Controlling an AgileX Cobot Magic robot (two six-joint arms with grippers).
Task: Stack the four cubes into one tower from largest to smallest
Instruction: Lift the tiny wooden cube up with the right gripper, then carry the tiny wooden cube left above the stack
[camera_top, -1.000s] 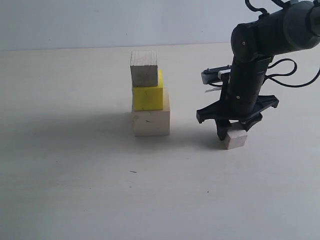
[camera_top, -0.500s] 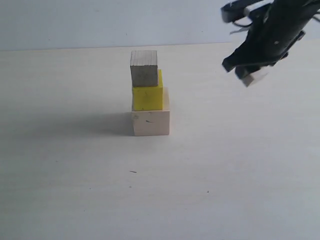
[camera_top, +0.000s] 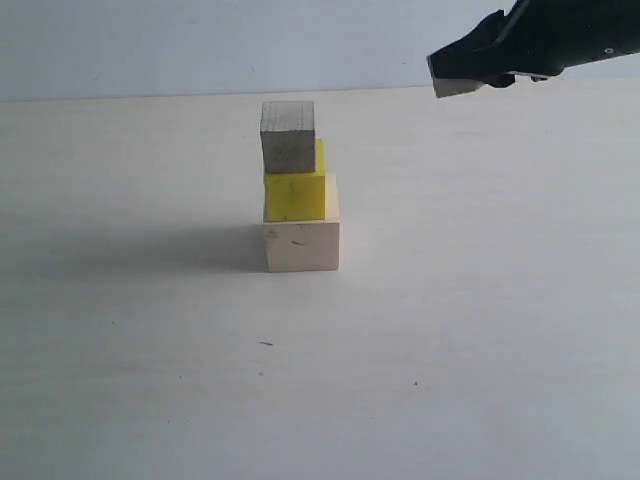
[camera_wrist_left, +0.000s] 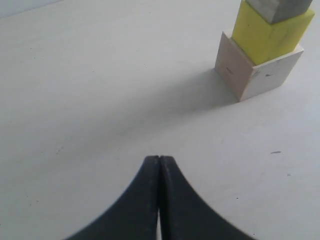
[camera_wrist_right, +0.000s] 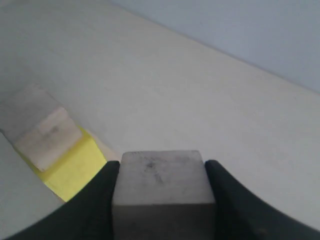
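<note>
- The right gripper (camera_top: 460, 72) stood low at the table one second ago, around the tiny cube (camera_wrist_right: 162, 175), to the right of the tower. Now it is high at the upper right of the exterior view, well apart from the tower.
- The tiny cube went up with it. In the right wrist view the two fingers pinch it from both sides, and it touches nothing else.
- The tower did not move. The large cube (camera_top: 302, 246) is on the table (camera_top: 150, 350), the yellow cube (camera_top: 296, 196) is on it, and the grainy cube (camera_top: 288, 140) is on top.
- The grainy cube sits a little toward the left side of the yellow one, so a strip of yellow shows at its right.
- I judge that the pick of the last cube is done. What remains is to carry it over the grainy cube and set it down softly, because the top face is small.
- The left gripper (camera_wrist_left: 159, 167) is pressed together and holds nothing. It hangs over bare table with the tower ahead of it.
- Count: four cubes, one of each size, with three stacked and one in the air. There are two grippers, and I see no other thing on the table.
</note>
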